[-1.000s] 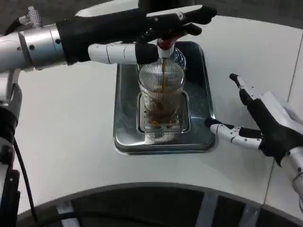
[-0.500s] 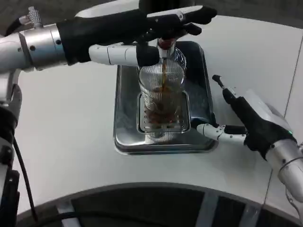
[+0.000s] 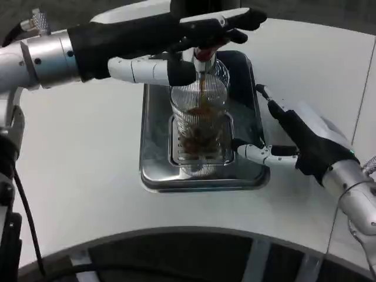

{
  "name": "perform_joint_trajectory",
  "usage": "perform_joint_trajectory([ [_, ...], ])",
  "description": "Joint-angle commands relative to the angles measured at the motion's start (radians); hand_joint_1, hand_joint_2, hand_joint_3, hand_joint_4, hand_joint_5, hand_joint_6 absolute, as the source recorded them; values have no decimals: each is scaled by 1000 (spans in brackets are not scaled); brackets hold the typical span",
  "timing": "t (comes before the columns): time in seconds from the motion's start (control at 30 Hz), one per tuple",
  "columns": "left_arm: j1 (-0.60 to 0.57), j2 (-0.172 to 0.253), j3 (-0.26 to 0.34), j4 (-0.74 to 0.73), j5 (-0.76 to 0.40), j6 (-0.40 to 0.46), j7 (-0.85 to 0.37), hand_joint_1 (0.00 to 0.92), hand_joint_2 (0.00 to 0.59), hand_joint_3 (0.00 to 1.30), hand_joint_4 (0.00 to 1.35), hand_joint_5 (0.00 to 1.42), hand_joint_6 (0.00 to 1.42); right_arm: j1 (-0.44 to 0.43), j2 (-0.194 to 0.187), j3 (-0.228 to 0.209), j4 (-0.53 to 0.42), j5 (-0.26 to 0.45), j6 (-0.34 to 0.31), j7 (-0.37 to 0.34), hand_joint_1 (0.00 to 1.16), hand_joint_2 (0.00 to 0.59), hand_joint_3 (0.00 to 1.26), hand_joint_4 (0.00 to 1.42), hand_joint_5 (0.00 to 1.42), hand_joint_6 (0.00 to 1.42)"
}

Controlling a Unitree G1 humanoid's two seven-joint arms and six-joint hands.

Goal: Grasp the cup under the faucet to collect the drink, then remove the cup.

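Cup (image 3: 200,126) on tray (image 3: 154,158), under faucet (image 3: 201,57); right hand (image 3: 302,144) right of tray.

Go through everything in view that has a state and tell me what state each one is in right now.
Cup: upright in the tray, partly filled with brown drink.
Faucet: running, a brown stream falling into the cup.
Tray: flat on the table, holding the cup.
Left hand: at the faucet, above the cup.
Right hand: open, fingers apart, beside the tray, not holding the cup.
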Motion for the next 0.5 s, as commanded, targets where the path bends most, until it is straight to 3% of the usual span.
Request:
perform_joint_trajectory([
  [0.03,66,21,-40,21,82,-3,-31,0,53,35,0,60,39,-26,-12,4,28,17,-24,2,514,234,0,0,0,0],
  [0.37,66,20,-54,23,88,-18,-19,0,53,35,0,60,39,-83,-18,29,87,39,-24,54,523,233,0,0,0,0],
  [0.5,64,19,-56,26,89,-18,-14,0,53,38,0,60,39,-98,-18,35,100,45,-15,77,510,207,0,0,0,0],
])
